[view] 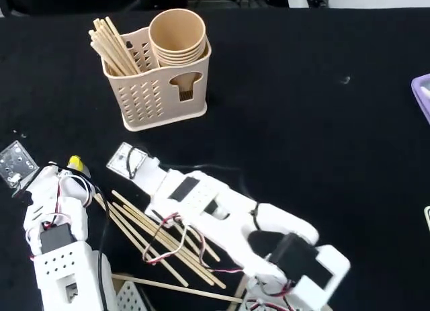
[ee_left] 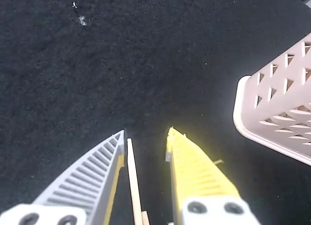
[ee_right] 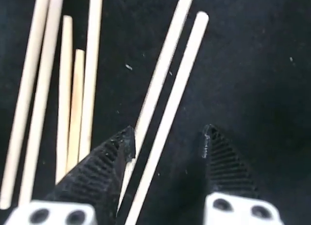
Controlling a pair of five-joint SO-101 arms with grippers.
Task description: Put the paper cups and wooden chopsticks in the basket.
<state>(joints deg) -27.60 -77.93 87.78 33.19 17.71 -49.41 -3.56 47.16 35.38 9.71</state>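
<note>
A beige slotted basket [view: 161, 99] stands at the back left. It holds a stack of paper cups [view: 177, 32] and a bundle of wooden chopsticks [view: 111, 46]. Several loose chopsticks [view: 154, 240] lie fanned on the black table at the front, partly under my right arm [view: 201, 203]. My right gripper [ee_right: 167, 132] is open low over them, its black fingers straddling two chopsticks [ee_right: 170, 89]; several more [ee_right: 63, 89] lie beside it. My left gripper [ee_left: 146, 132] is open near the basket [ee_left: 282, 113], with one chopstick's end [ee_left: 131, 166] lying between its fingers, close to the grey one.
A purple object [view: 422, 93] shows at the table's right edge. One more chopstick [view: 175, 287] lies apart near the front edge by the arm bases. Bare black cloth stretches to the right of the basket.
</note>
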